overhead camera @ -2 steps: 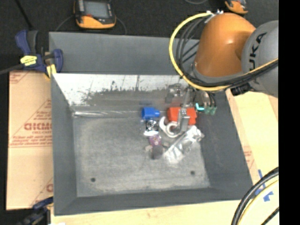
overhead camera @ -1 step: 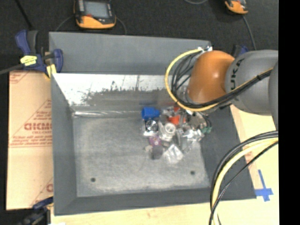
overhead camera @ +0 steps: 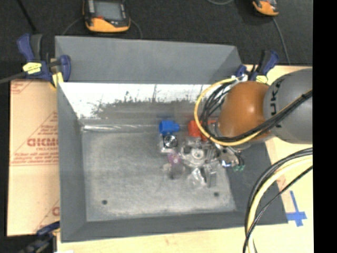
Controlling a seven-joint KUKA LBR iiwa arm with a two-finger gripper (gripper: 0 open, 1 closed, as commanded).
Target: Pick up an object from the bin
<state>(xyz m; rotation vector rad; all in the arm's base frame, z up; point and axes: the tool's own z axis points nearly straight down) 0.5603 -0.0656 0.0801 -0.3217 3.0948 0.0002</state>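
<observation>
Camera view looking down into the grey bin (overhead camera: pixel 71 157), and honestly everything worth seeing is bunched up around the blue block (overhead camera: pixel 168 126) sitting toward the back of the floor. Just right of that block there's a red piece (overhead camera: pixel 194 128), partly tucked under the arm's looped cables (overhead camera: pixel 202 107). Right below the block, pretty much touching it, is a small dark roundish thing (overhead camera: pixel 169 140), and a bit further down from that is a little purple piece (overhead camera: pixel 172 160). Down and to the right of the block is a small heap of silvery, see-through bits (overhead camera: pixel 199 176), so jumbled that I can't tell single items apart. The purple piece lies just beside the heap, on the block's side of it. The gripper (overhead camera: pixel 206 159) is down in the bin right over that heap, lower right of the block. It hangs off the arm's big orange cover (overhead camera: pixel 243 112), which sits well to the block's right. How far the gripper is open I can't tell, since it blends into the shiny clutter, and I can't make out anything in its grip either.
</observation>
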